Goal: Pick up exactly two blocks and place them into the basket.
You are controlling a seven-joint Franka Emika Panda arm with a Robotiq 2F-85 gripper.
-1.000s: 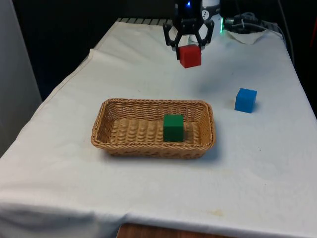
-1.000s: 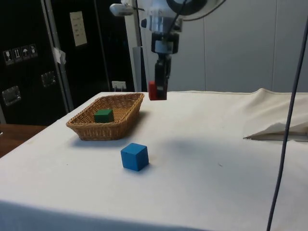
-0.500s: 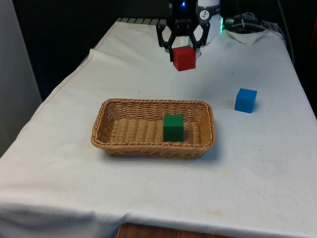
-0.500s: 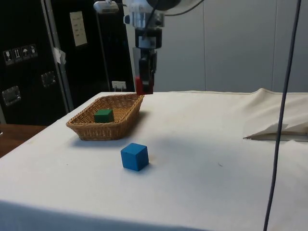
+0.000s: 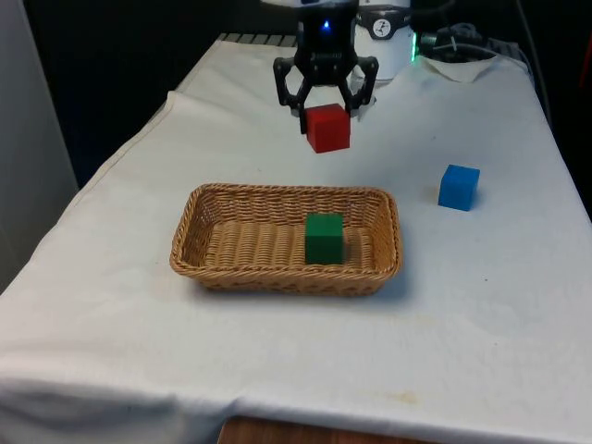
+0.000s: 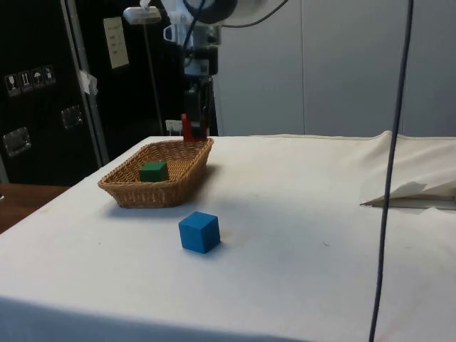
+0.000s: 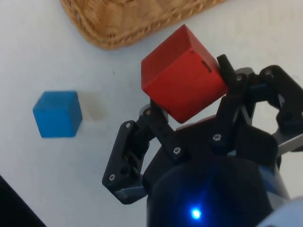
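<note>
black two-finger gripper [image 5: 326, 116] clamped on a small red cube block [image 5: 327, 128], held in the air above the white tablecloth [image 5: 277, 351], beyond the far rim of the rectangular woven wicker basket [image 5: 205, 266] in the front view. seen from the side, gripper [image 6: 195, 128] pointing straight down with the red cube block [image 6: 187, 128] showing at its tip, close over the basket [image 6: 135, 194] at its far end, not touching the weave. in the wrist view, fingers [image 7: 158, 124] pressed against two opposite faces of the red cube block [image 7: 183, 74], cube turned at an angle between them, gripper [image 7: 189, 101] well above the cloth, a curved stretch of the basket [image 7: 109, 33] edge near the cube.

small green cube block [image 5: 324, 238] resting inside the basket, towards the front view's right half of it, flat on the woven floor; in the side view the green cube block [image 6: 153, 171] sitting low behind the near wall.

small blue cube block [image 5: 459, 187] lying on the cloth outside the basket, off to the front view's right and well apart from the rim. in the side view the blue cube block [image 6: 199, 231] standing nearer the camera than the basket, on bare tablecloth [image 6: 299, 242]. in the wrist view the blue cube block [image 7: 57, 114] alone on the cloth, clear of both gripper and basket.

one block in the basket, one in the grip, one on the table.
</note>
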